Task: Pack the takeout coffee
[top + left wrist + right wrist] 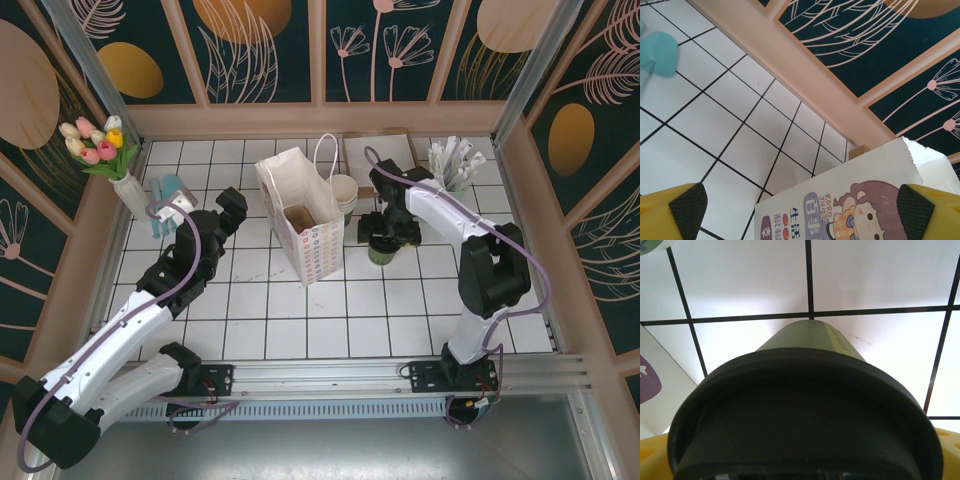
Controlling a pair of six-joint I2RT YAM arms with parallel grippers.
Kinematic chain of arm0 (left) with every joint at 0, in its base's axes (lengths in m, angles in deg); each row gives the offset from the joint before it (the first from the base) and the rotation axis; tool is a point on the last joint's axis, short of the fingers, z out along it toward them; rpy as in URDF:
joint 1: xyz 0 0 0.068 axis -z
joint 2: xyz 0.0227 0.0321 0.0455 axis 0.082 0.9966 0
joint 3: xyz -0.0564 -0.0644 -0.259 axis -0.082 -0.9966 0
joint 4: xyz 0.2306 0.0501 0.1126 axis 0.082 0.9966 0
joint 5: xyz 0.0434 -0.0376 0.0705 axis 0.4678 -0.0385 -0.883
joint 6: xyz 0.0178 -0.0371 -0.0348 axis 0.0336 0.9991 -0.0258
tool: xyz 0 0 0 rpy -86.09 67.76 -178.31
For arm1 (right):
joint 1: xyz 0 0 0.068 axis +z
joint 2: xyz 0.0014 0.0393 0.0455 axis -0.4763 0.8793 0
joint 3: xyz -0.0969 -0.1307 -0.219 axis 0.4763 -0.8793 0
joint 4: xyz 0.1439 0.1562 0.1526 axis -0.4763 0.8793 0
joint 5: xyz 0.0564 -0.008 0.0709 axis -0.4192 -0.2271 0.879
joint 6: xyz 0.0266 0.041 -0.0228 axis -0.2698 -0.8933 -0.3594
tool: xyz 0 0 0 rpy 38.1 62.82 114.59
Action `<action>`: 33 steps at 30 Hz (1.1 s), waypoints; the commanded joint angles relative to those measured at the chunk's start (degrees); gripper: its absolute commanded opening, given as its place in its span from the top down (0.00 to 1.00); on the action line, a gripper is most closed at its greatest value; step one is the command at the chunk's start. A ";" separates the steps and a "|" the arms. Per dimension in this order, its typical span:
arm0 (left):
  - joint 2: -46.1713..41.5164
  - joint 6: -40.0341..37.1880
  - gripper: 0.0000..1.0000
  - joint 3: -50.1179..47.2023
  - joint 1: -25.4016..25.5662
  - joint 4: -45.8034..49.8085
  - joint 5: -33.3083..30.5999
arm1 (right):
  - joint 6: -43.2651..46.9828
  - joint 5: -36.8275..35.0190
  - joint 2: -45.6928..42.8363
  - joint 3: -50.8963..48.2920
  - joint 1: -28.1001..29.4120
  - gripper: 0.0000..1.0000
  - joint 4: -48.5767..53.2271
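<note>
So the takeout coffee (pixel 381 252) sits upright on the tiled surface (pixel 300 320), just right of the paper bag (pixel 305 225). The right gripper (pixel 385 238) has its jaws wide open either side of the cup, and the left gripper (pixel 226 210) is open too.

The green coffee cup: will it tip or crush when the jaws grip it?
The cup narrows toward its base, so a high push would probably tip it. Its wall looks like paper and may dent under a hard squeeze. The lid rim seems stiffer.
</note>
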 commanded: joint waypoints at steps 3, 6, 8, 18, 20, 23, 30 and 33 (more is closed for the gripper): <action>-0.64 -1.08 0.01 -0.91 -0.24 0.06 -1.10 | 0.40 0.13 0.23 2.53 -0.12 0.01 3.16; -0.59 -1.46 0.01 -0.76 -0.24 0.17 -1.15 | 0.47 0.33 0.14 2.64 -0.17 0.02 3.25; -0.59 -1.58 0.01 -0.71 -0.25 0.13 -1.08 | 0.48 0.07 0.15 2.71 -0.20 0.02 3.33; -0.68 -1.46 0.01 -0.86 -0.28 0.14 -0.95 | 0.74 1.45 0.32 1.81 -0.21 0.02 1.95; -0.73 -1.50 0.01 -0.90 -0.31 0.23 -0.92 | 0.74 1.71 0.33 1.78 -0.21 0.02 1.67; -0.81 -1.49 0.01 -0.90 -0.28 0.32 -0.99 | 0.76 2.11 0.10 1.85 -0.20 0.02 1.33; -0.51 -1.51 0.01 -0.84 -0.24 0.14 -0.82 | 0.74 2.42 -0.07 1.80 -0.12 0.01 0.88; -0.46 -1.50 0.01 -0.87 -0.29 0.14 -0.81 | 0.74 2.33 -0.05 1.84 -0.07 0.01 0.87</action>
